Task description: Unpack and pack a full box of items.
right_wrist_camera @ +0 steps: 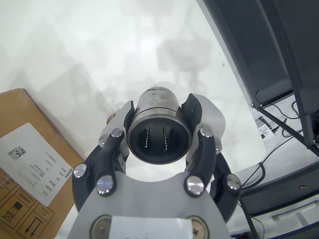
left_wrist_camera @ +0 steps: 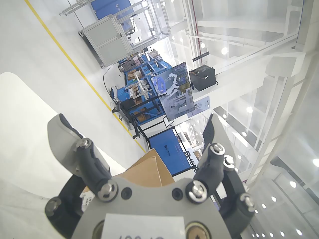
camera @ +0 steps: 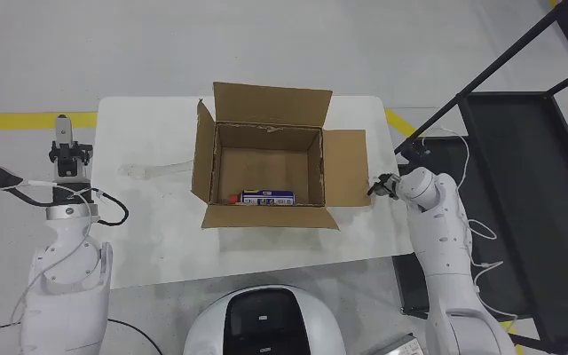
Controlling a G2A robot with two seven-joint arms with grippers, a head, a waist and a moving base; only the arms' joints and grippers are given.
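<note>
An open cardboard box stands in the middle of the white table, flaps folded out. Inside, against its near wall, lies a blue and white pack with a red end. My right gripper is shut on a metal cylinder bearing, a steel sleeve with ball rows inside, held just above the table beside the box's right flap. In the top view that gripper sits at the table's right edge. My left gripper is open with nothing between its fingers, raised at the table's left edge.
A dark metal rack stands right of the table, close to the right arm. Cables hang near it. A yellow floor line runs behind the table's left side.
</note>
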